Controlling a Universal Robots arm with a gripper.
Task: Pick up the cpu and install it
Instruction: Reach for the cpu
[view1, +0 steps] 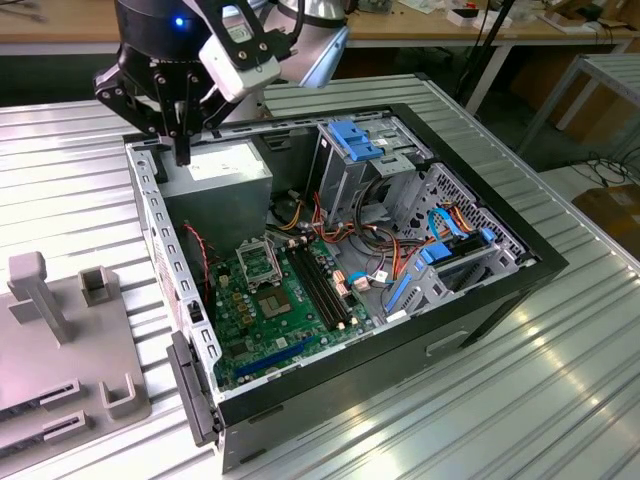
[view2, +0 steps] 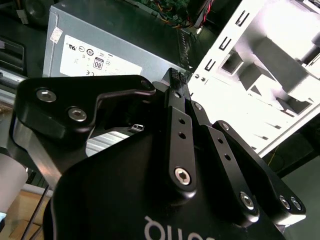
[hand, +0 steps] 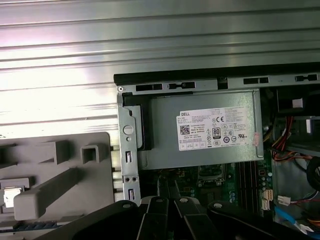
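My gripper (view1: 183, 152) hangs over the silver power supply (view1: 218, 165) at the far corner of the open computer case (view1: 480, 300). Its black fingers (hand: 167, 189) are shut together, and I see nothing between them. A small pale flat square, the cpu (hand: 11, 196) as far as I can tell, lies in a recess of the grey fixture (hand: 60, 165) beside the case. Inside the case, the metal socket frame (view1: 250, 262) sits on the green motherboard (view1: 262, 335), well below and to the exterior view's right of the gripper.
Long black memory slots (view1: 322, 285) run beside the socket. Blue drive brackets (view1: 355, 140) and bundles of coloured cables (view1: 400, 250) crowd the case's far and right parts. The fixture carries an upright post (view1: 35, 295) and a small block (view1: 97, 285). Ribbed metal tabletop (view1: 520, 400) surrounds the case.
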